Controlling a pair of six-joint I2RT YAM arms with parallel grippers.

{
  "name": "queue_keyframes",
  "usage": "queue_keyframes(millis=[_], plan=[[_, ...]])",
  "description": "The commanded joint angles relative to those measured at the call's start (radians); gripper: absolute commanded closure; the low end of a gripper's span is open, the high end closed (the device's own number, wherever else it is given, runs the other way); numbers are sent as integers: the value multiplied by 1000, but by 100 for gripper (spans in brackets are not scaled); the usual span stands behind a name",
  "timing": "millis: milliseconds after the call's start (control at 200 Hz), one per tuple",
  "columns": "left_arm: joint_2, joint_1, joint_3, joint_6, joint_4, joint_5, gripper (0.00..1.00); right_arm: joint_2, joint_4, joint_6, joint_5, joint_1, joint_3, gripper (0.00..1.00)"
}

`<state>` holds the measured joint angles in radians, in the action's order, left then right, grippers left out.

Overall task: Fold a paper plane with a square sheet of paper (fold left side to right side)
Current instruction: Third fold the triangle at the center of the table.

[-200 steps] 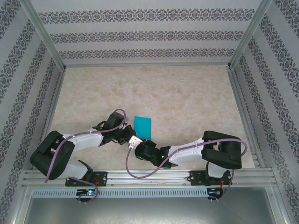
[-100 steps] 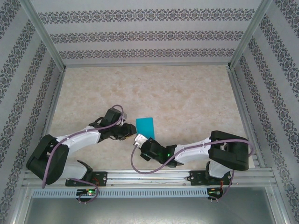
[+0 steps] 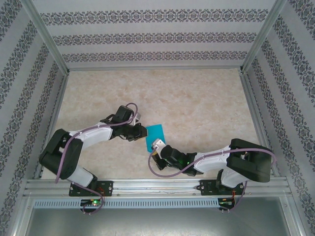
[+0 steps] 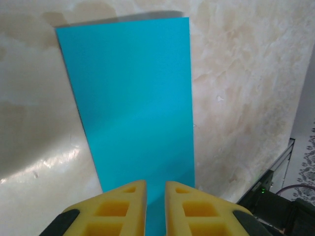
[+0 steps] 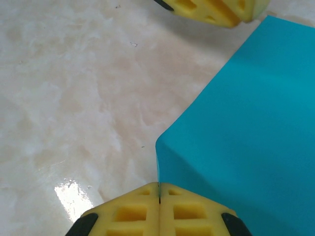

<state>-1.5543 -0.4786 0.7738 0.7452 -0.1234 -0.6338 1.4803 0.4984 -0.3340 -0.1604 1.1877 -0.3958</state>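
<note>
Pinching paper (image 5: 246,123) corner, apparently: right tool (image 5: 159,187) | left tool (image 4: 155,186) over edge

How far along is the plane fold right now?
Done: the sheet already lies folded into a narrow rectangle on the table. In hand: the right hand is closed on one corner, and the left hand hovers slightly open over an end. Left: no pointed nose or wings yet, so most creases remain.

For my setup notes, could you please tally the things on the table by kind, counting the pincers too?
Paper: 1, the turquoise sheet of paper, folded over
Pincers: 2, the left pincer and the right pincer, both with yellow fingers
Total: 3
</note>
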Motion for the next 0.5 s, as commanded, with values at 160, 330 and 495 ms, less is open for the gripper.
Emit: queue_keyframes(millis=[160,330,495], plan=[[-171,-47,140,-100,-15,-33,87,0,100,-78,66,-16,26,100],[-255,-61,193,-134,-57,-7,90,22,119,-103,83,-25,26,100],[-293,-64,190,-151,-77,32,92,23,130,-137,97,-42,36,100]])
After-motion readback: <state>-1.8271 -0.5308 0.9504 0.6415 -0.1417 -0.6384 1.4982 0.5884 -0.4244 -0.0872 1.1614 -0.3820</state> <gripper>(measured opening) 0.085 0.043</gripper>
